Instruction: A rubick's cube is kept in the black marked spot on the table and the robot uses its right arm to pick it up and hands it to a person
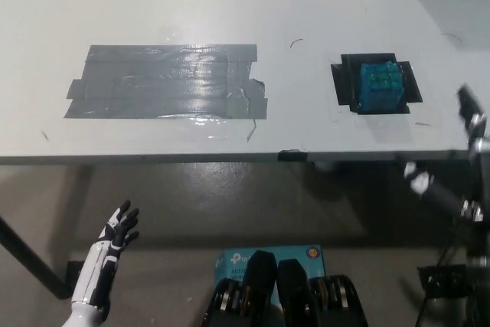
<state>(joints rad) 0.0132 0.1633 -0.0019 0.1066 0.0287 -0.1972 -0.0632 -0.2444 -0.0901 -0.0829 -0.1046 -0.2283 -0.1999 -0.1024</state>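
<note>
Though glare-washed, cube (380, 86) apparently blue with green on top, on black marked spot (345, 82).

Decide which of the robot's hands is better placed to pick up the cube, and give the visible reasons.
Right. The right hand is at the table's right edge, close beside the cube on its black spot. The left hand hangs open below the table edge, far to the other side.

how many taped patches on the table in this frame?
2. A large grey tape patch sits left of centre on the table; a small black marked spot at right lies under the Rubik's cube. None looks hidden.
</note>
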